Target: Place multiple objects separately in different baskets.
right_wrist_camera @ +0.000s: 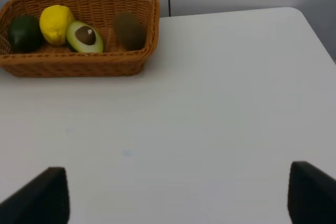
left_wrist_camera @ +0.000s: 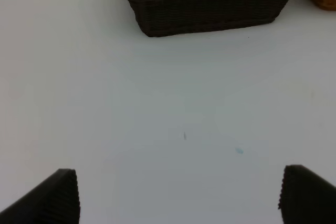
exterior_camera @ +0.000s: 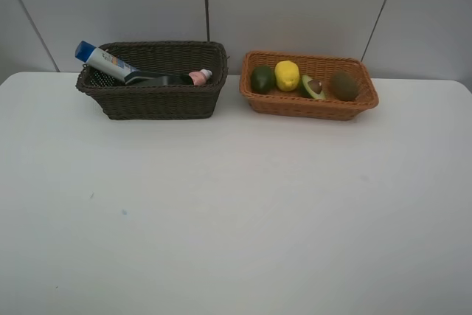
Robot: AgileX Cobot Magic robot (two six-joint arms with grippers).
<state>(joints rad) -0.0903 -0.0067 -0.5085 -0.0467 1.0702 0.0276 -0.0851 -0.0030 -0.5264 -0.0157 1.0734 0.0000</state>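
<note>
Two wicker baskets side by side along the far edge of the white table [exterior_camera: 236, 212], a narrow gap between them. Toward the far-left corner, the dark brown basket [exterior_camera: 158, 101], holding a blue-capped white bottle [exterior_camera: 103, 60] that leans tilted over the basket's left rim, cap end up and outward. Beside it inside, a dark grey pump bottle [exterior_camera: 158, 77] lying flat, and at the right end a small pink bottle [exterior_camera: 199, 77] lying on its side. A flat black block not clearly made out among the dark contents. Right of centre along the same far edge, the orange-tan basket [exterior_camera: 310, 105], holding four pieces in a row: green fruit [exterior_camera: 262, 79] at the left end, yellow lemon [exterior_camera: 287, 75] just beside it, halved avocado [exterior_camera: 313, 86] cut face up with the pit showing, brown kiwi [exterior_camera: 344, 85] at the right end. Near half of the table bare apart from a few tiny specks. Left gripper [left_wrist_camera: 178, 198] spread wide over the bare surface, ribbed black fingers [left_wrist_camera: 58, 198] well apart, nothing between them, the dark basket well ahead. Right gripper [right_wrist_camera: 178, 195] likewise spread wide, black fingers [right_wrist_camera: 44, 195] far apart, holding nothing, the tan basket well ahead. Neither arm visible from the high camera.
</note>
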